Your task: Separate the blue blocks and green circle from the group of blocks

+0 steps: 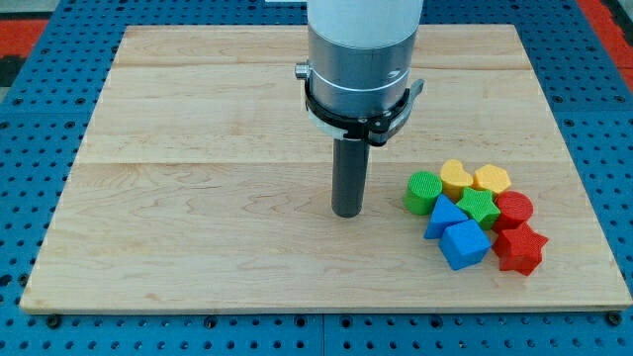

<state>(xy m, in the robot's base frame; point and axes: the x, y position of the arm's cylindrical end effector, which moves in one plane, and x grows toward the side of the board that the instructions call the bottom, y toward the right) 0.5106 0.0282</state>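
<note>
My tip [346, 212] rests on the wooden board [198, 198], a short way to the view's left of a tight group of blocks at the lower right. The green circle [422, 192] is the group's leftmost block and the one nearest my tip. The blue triangle [442, 215] lies just below and right of it. The blue cube [464, 243] sits at the group's bottom. A green star [479, 206] is in the middle. A yellow heart [455, 177] and a yellow hexagon [492, 179] are on top. A red circle [514, 209] and a red star [520, 247] are on the right.
The arm's grey and white body [358, 59] hangs over the board's upper middle. A blue pegboard table [40, 119] surrounds the board. The block group lies close to the board's right and bottom edges.
</note>
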